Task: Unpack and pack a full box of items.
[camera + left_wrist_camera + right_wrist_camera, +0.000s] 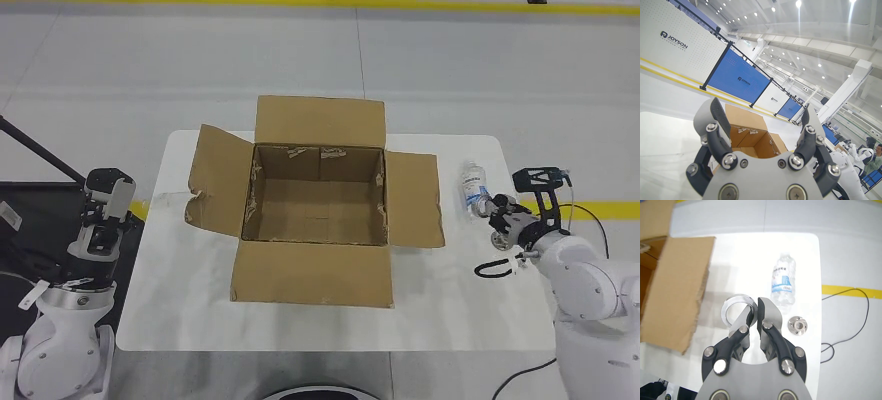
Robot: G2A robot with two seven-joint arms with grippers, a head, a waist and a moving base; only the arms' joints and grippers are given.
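White desk (180, 300) is standing on a pale grey floor crossed by yellow lines and carrying the cardboard box (310, 275) at its centre. The box is standing open, four corrugated flaps folding outward, its plain brown floor showing and torn tape scraps clinging along the back wall's rim. Right pincer (755, 304) is clenching on the rim of a flat metal ring (738, 298), one pad sitting inside the hoop and one outside, just right of the box's right flap; whether the ring is touching the desk is hard to tell. Clear ribbed plastic bottle (783, 281) is lying on its side just beyond, showing a blue-and-white label with print too small to make out, one end hiding behind the pincer's finger. Round flanged metal hub (797, 326) with bolt holes is sitting near the bottle. Left pincer (761, 113) is hanging released, pads wide apart, beyond the desk's left edge, facing the box.
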